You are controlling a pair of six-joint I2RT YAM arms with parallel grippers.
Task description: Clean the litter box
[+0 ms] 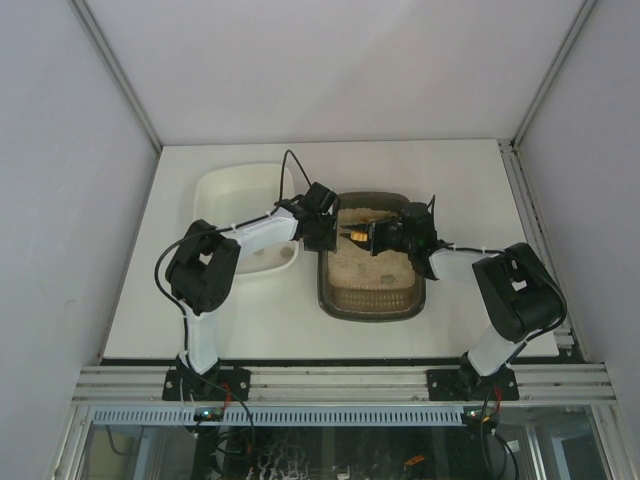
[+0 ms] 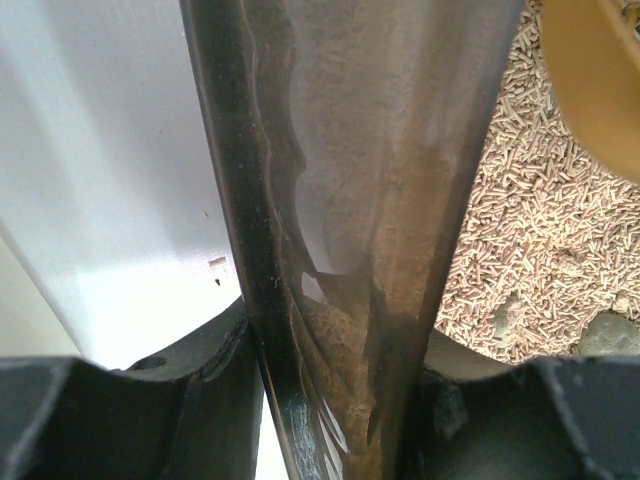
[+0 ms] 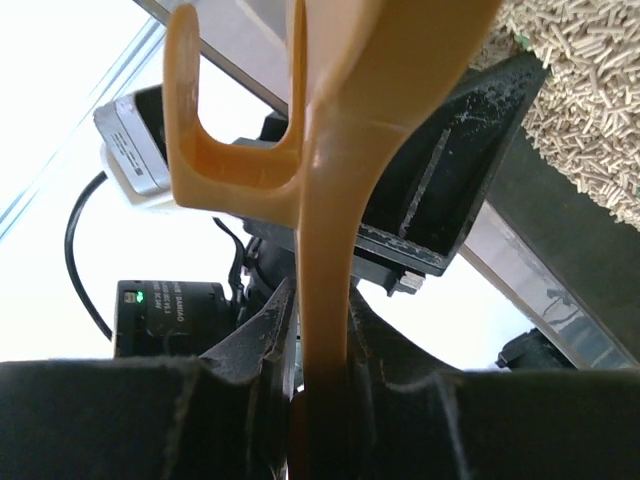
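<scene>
The litter box (image 1: 371,296) is a dark tray of pale pellet litter in the middle of the table. My left gripper (image 1: 322,226) is shut on its left rim; in the left wrist view the dark rim (image 2: 330,200) runs up between the jaws of the gripper (image 2: 335,350), with litter (image 2: 540,210) to the right. My right gripper (image 1: 387,238) is over the box's far half, shut on the handle of a yellow scoop (image 1: 358,235). In the right wrist view the scoop handle (image 3: 330,250) stands clamped in the gripper (image 3: 322,370), tilted over the litter (image 3: 590,90).
A white rounded tray (image 1: 240,200) stands just left of the litter box, under my left arm. The two grippers are close together over the box's far left part. White walls enclose the table on three sides.
</scene>
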